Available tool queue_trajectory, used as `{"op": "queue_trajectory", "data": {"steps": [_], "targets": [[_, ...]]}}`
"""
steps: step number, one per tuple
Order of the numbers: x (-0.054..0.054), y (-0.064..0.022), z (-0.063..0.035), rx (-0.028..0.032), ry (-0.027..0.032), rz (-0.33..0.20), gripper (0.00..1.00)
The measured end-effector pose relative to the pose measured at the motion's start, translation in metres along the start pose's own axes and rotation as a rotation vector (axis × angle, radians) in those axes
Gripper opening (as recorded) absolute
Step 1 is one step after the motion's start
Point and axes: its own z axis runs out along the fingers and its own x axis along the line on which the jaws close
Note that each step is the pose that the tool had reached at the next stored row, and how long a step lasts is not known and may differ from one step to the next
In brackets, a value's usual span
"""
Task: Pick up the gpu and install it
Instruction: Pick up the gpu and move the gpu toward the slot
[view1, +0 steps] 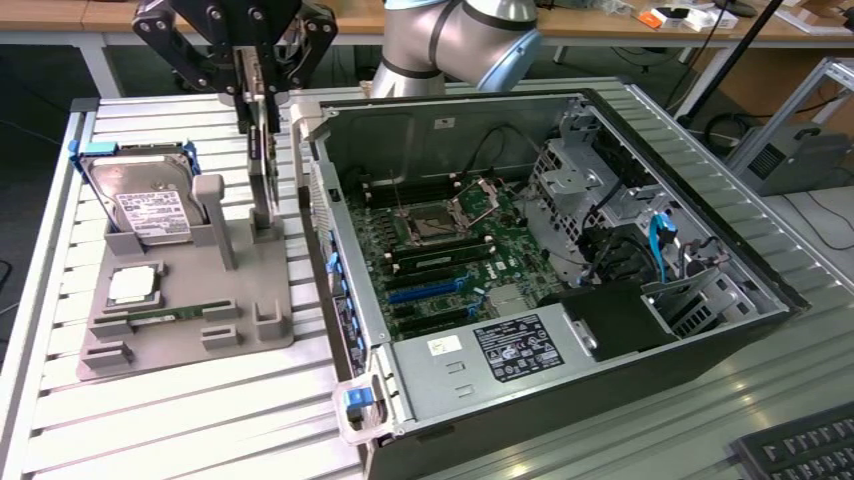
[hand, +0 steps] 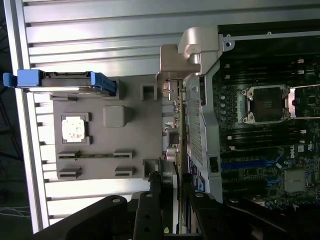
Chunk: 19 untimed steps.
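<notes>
Exterior view: I read the end effector (view1: 254, 90) as clamped on the top edge of the gpu (view1: 264, 170). The card is upright over the grey holder (view1: 174, 340), toward the counter's far edge, between the hard drive (view1: 154, 205) and the case (view1: 441, 400). I cannot tell whether its lower edge is clear of the slot. Risk: the thin-edge grip lets the card pivot or slip.

Wrist view: the gpu (hand: 178, 115) is edge-on, just beside the case wall (hand: 197, 125). Risk: its bracket (hand: 172, 60) snags that wall.
</notes>
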Motion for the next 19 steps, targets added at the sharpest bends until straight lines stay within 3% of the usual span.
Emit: {"op": "queue_trajectory", "data": {"steps": [19], "targets": [[-0.0094, 0.0, 0.0003, -0.0001, 0.0, 0.0, 0.27]]}}
